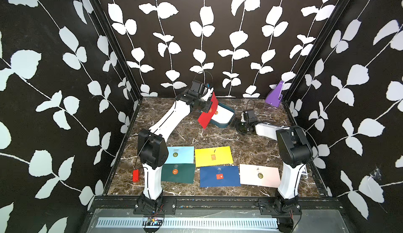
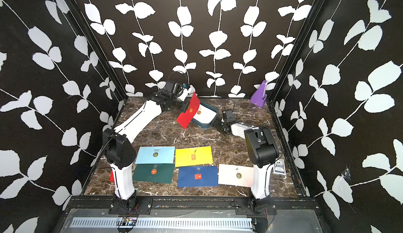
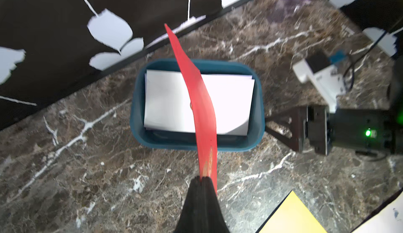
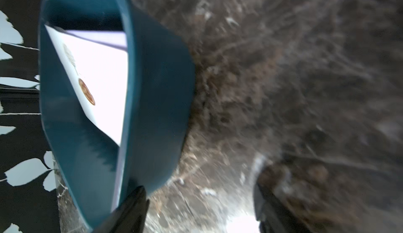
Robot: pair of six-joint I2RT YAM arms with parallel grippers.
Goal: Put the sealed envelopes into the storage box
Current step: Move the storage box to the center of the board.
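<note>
My left gripper point(image 1: 209, 107) point(image 3: 202, 178) is shut on one end of a red envelope point(image 1: 206, 114) point(image 3: 196, 94), which hangs edge-up and bowed over the teal storage box point(image 1: 226, 125) point(image 3: 135, 103) point(image 4: 157, 90). A white envelope point(image 1: 222, 114) point(image 4: 102, 79) with a round seal lies in the box. My right gripper point(image 1: 237, 126) point(image 4: 199, 188) lies low by the box's right end, open, one finger against the box wall. Light blue point(image 1: 180, 155), yellow point(image 1: 213, 155), dark green point(image 1: 178, 173), navy point(image 1: 219, 176) and pale pink point(image 1: 259, 175) envelopes lie flat near the front.
A small red block point(image 1: 136, 175) sits at the front left by the left arm's base. A purple angular object point(image 1: 275, 95) stands in the back right corner. A card deck point(image 2: 279, 166) lies beside the right arm's base. Patterned walls enclose three sides.
</note>
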